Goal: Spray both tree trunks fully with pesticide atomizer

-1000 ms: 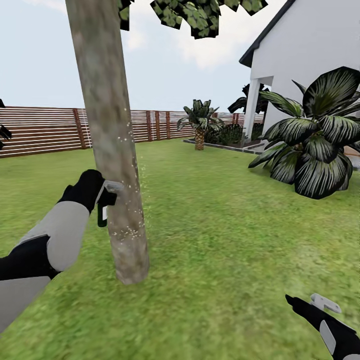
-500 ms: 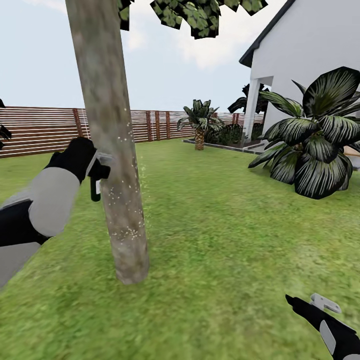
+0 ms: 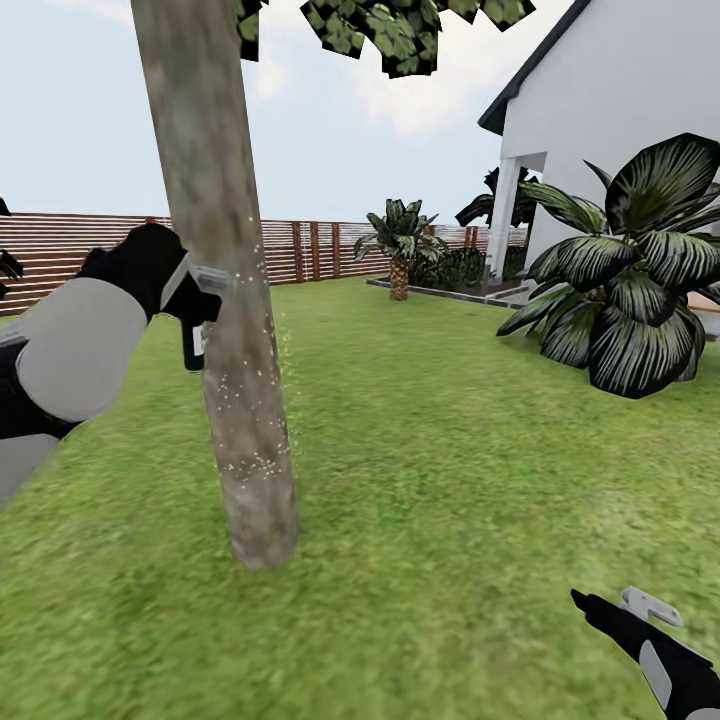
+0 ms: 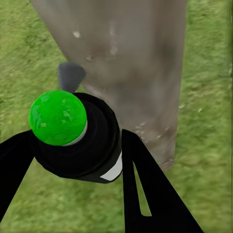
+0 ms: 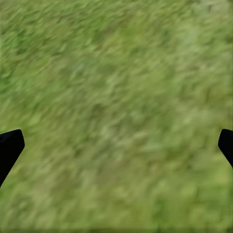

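- Green lawn (image 3: 450, 480) runs from the robot's feet back to a brown slat fence (image 3: 90, 260), with a white house (image 3: 630, 120) and a broad-leaved plant (image 3: 630, 290) on the right side of the garden.
- Nearest, low at the lawn's near right, the right gripper (image 3: 640, 607) hangs idle over bare grass; in the right wrist view its fingertips (image 5: 9, 145) sit wide apart with nothing between them.
- Further in, the left gripper (image 3: 195, 300) is clamped on the pesticide atomizer (image 3: 192, 345), the dark bottle hanging below the fingers just beside the tree trunk (image 3: 220, 300).
- In the left wrist view the atomizer's green cap (image 4: 58, 118) faces the camera and its nozzle (image 4: 70, 75) points at the bark.
- Pale specks (image 3: 255, 400) dot the lower and middle trunk, so the step in hand looks like spraying this first tree, working upward.
- Against the earlier frames, the left arm has risen steadily: the atomizer was near the lower trunk a second ago and is now about level with the fence's foot. The camera and the right arm have not moved.
- Judging from the bare bark above, the next move calls for carrying the nozzle higher while keeping it aimed at the trunk, then around its far side.
- Beyond, a small palm (image 3: 400, 245) stands by the fence.
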Available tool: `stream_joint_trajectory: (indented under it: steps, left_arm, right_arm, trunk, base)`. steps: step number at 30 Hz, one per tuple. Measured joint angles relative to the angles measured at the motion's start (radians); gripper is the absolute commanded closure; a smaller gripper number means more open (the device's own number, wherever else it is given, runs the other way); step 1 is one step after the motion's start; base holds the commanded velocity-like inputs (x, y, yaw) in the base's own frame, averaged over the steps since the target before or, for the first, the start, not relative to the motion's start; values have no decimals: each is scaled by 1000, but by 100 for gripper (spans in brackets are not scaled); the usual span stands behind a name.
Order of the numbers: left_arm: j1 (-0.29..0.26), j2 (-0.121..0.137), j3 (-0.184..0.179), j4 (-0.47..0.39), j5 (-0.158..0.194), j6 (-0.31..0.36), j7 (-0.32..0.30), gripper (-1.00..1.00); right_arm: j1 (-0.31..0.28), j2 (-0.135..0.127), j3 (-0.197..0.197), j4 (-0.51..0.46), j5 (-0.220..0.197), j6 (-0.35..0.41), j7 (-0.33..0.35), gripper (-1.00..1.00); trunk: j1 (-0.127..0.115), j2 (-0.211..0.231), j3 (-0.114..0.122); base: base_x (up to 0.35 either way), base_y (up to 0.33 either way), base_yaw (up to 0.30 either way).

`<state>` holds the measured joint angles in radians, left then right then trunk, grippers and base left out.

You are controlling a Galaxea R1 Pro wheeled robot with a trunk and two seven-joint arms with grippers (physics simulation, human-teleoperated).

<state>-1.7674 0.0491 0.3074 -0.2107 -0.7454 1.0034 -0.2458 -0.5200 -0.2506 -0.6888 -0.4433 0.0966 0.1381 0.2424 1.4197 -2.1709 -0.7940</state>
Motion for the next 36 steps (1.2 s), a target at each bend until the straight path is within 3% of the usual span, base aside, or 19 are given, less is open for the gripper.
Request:
stream_joint_trajectory:
  steps: [7,20,23,26,36]
  left_arm:
    - [-112,1,0,99,0,0,-1,100]
    - [-136,3,0,119,-1,1,0,100]
    - [-200,11,-3,118,-4,0,-1,100]
    - [-227,15,0,120,-2,0,-1,100]
    - [-231,15,3,173,0,0,-1,100]
  right_arm:
    - [0,0,0,0,0,0,0,-100]
    - [0,0,0,0,0,0,0,-100]
    - [0,0,0,0,0,0,0,-100]
    - [0,0,0,0,0,0,-1,-100]
    - [0,-1,0,0,0,0,0,-100]
  trunk:
    - [0,0,0]
    - [0,0,0]
    - [0,0,0]
    - [0,0,0]
    - [0,0,0]
  base:
    - [0,0,0]
    - [0,0,0]
    - [0,0,0]
    - [0,0,0]
    - [-55,0,0]
